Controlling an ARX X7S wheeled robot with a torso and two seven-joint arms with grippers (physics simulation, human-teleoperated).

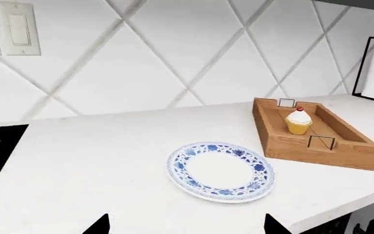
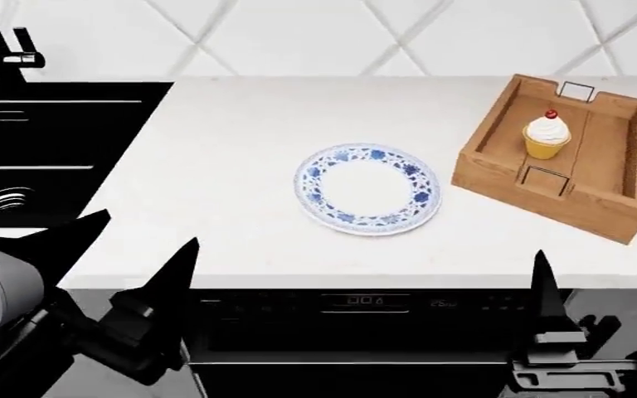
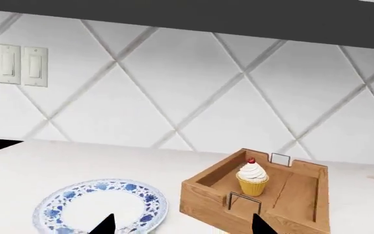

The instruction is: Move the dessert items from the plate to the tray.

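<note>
- Currently spread wide and holding nothing: left gripper (image 2: 142, 236), both dark fingers (image 2: 177, 274) apart, hanging low in front of the counter (image 2: 219, 166) edge.
- Same on the other side: right gripper (image 2: 600, 265) gaping, fingers (image 2: 540, 294) parted, nothing pinched, also short of the counter.
- In each wrist view, only the two fingertips at the frame edge, with open air between them.
- Further out, a blue-patterned plate (image 2: 368, 225) near the middle of the counter, bare, nothing on it.
- Beyond that, toward the right arm's side, the wooden tray (image 2: 540, 195), apart from the plate and angled to the counter edge.
- Inside the tray, upright near the middle, the cupcake (image 2: 547, 133) with its cherry on top, touching neither wire handle.
- No sign of the ice cream cone in any of the three views; impossible to say where it lies.
- Judging by the bare plate, probably little or nothing left to lift from it.
- To do this step well: look for the cone first, and commit neither arm until it is found.
- If found, approach with fingers wide, close gently around the cone rather than the soft swirl, and keep it upright.
- Set it down in the free part of the tray, beside the cupcake and not against it.
- Keep both arms clear of the tray's near wall, to avoid nudging it or tipping the cupcake.
</note>
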